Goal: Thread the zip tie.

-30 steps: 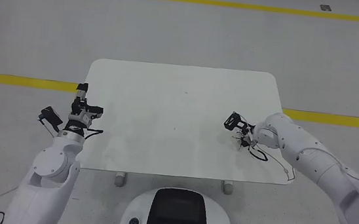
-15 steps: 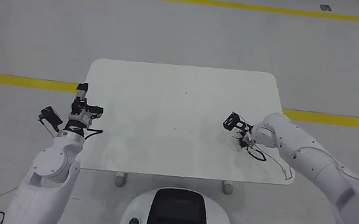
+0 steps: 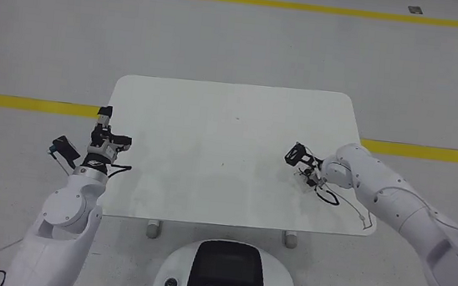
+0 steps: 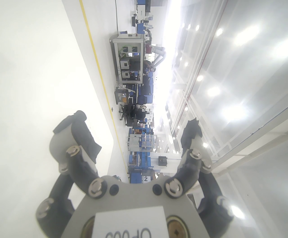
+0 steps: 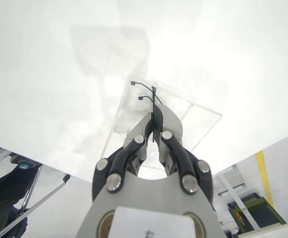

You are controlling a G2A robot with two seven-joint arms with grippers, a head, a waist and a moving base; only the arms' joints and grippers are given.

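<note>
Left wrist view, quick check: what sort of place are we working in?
Likely a factory or lab hall: a yellow floor line, a metal equipment rack, and rows of ceiling lights overhead.

White table (image 3: pixel 230 135); 2 yellow floor lines (image 3: pixel 31 104) w/ it; equip racks (image 4: pixel 128 60) in bkgd.
</note>
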